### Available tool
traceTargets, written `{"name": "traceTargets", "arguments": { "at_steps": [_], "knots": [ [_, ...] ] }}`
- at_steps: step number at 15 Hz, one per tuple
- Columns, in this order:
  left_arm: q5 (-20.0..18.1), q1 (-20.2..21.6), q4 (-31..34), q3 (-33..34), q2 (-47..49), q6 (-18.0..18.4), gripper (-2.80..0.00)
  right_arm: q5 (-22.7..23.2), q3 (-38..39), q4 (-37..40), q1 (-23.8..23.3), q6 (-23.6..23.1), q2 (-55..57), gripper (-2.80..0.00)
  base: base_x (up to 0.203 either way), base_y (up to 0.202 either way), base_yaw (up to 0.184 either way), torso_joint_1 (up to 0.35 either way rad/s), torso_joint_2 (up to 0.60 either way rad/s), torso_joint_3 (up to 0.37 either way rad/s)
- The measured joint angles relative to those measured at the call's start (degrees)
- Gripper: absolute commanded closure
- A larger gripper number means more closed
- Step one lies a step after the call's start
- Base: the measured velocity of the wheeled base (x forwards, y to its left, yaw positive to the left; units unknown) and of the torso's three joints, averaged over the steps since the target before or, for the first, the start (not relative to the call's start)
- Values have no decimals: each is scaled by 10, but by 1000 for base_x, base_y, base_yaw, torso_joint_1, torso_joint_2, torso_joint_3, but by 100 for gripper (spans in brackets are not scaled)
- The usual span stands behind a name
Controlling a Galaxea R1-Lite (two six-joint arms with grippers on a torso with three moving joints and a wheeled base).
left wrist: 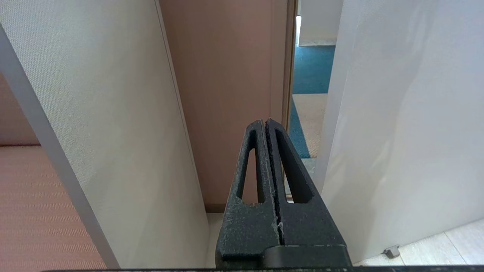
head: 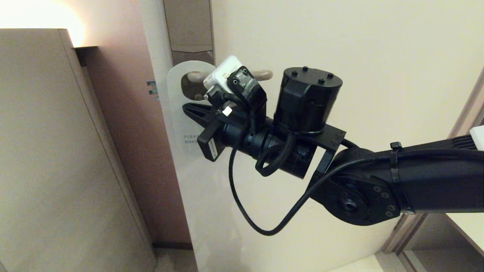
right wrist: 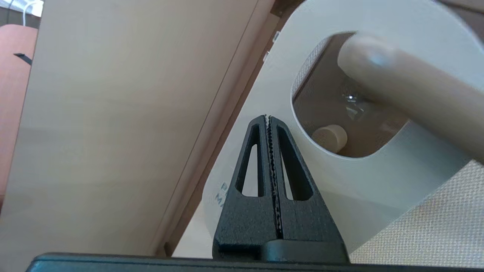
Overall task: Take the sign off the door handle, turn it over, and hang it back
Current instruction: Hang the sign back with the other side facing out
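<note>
The right gripper (right wrist: 267, 118) reaches level toward the white sign (right wrist: 378, 181) hanging on the door handle (right wrist: 408, 94), jaws pressed together on nothing. The left gripper (left wrist: 264, 121) points roughly level, jaws also pressed together.

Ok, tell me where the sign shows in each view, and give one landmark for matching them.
Head view: the sign hangs white side out at upper centre-left, partly behind the right arm.
Left wrist view: not in it.
Right wrist view: the sign fills the right half, just past the shut right end effector.
Shared landmark: the door handle passing through the sign's hole.
</note>
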Motion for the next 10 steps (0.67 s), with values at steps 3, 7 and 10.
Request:
{"name": "traceTargets", "arguments": {
  "at_steps": [3,7,10],
  "knots": [
    [0,0,0,0,0,0,0,-13,0,-1,0,-1,5,0,0,0,0,0,0,0],
    [0,0,0,0,0,0,0,-21,0,-14,-1,-3,13,0,0,0,0,0,0,0],
    [0,0,0,0,0,0,0,-24,-1,-14,-4,-4,17,0,0,0,0,0,0,0]
  ]
}}
